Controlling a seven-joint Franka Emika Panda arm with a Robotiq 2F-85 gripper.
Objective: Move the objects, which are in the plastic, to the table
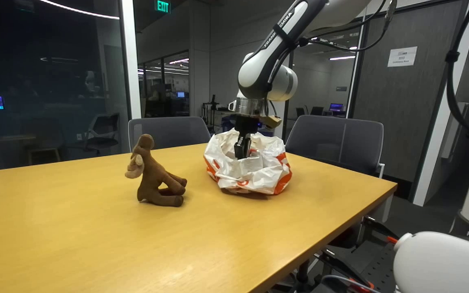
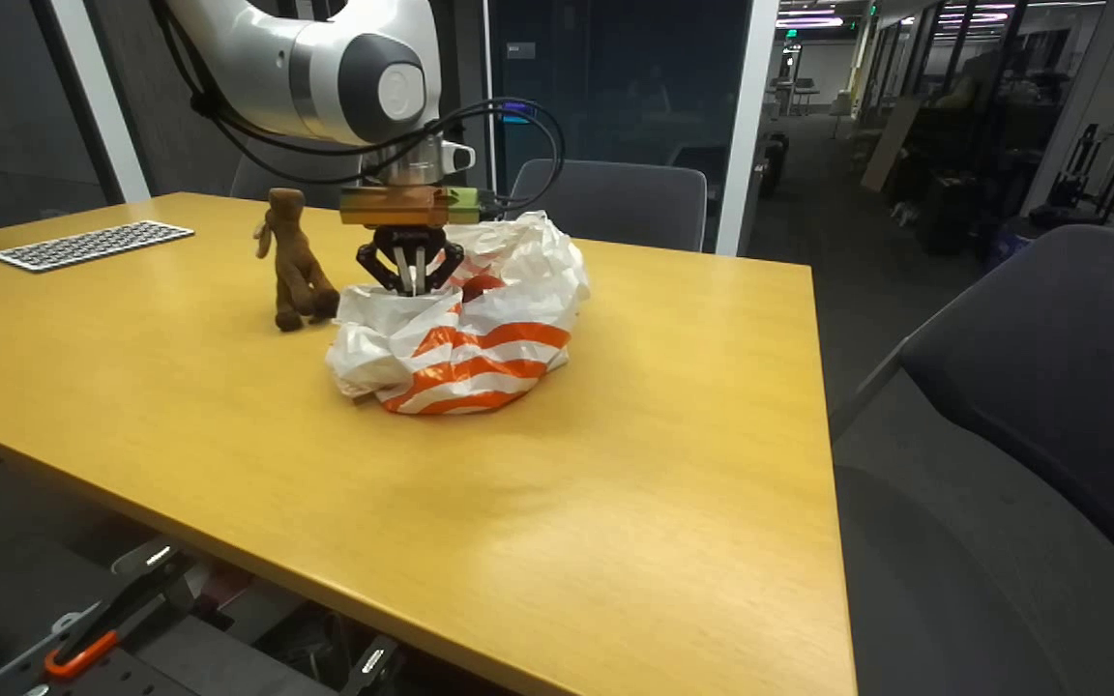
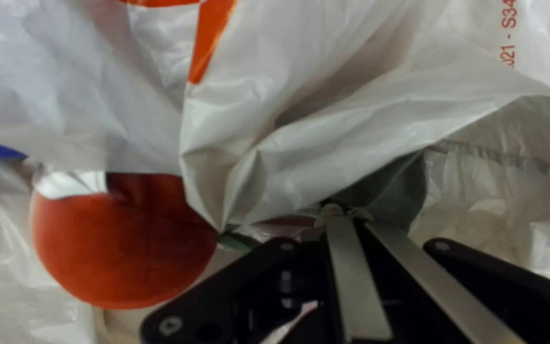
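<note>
The red object [image 3: 122, 258] lies inside the plastic bag [image 2: 480, 362], near the gripper [image 3: 345, 211], whose fingertips we see down in the opening, almost together; we cannot tell whether they grasp anything. Just beyond the tips we make out a dark shape [image 3: 392, 191], partly hidden. The bag rests crumpled on the table [image 2: 673, 464]. Near it, in both exterior views, sits a brown plush toy [image 1: 153, 179]; farther off we see a keyboard [image 2: 93, 245].

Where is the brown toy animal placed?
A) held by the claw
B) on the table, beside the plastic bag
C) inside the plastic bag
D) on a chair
B: in an exterior view, the brown toy animal sits on the table, and a gap shows between it and the plastic bag.
</note>
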